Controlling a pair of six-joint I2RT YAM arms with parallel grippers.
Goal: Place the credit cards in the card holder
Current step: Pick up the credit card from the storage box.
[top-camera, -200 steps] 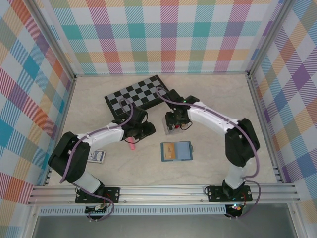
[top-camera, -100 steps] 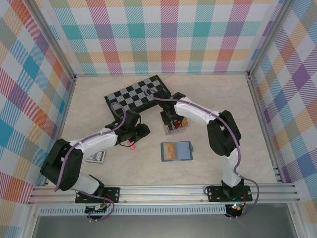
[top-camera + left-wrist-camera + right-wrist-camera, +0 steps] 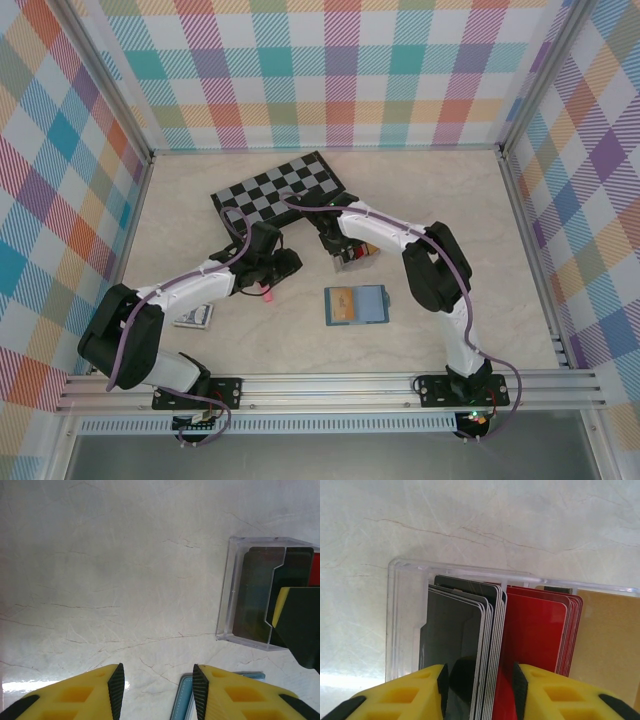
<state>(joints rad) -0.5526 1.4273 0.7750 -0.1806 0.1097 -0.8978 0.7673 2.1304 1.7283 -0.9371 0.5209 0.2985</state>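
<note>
**Credit cards – pick from tray, grasp not yet made**

The credit cards [image 3: 492, 630] stand on edge in a clear tray [image 3: 395, 620] on the table [image 3: 100, 580]. They sit in three stacks: black, red, then tan.

The card holder [image 3: 357, 305] lies open and flat, just nearer the arm bases than the tray. Its left half shows a tan patch, possibly a card already seated.

- **Right gripper [image 3: 479, 678]:** it sits over the tray with its jaws partly open. They straddle the seam between the black and red stacks, and no card is pinched.
- **Left gripper [image 3: 156, 685]:** it hangs low beside the tray with its jaws apart and empty.

**Step (judged):** selecting a card to lift.

**Next move:** the jaws span several edges, so the right gripper needs to isolate one card before closing. It then needs to lift the card straight up, clear of the tray wall.
</note>
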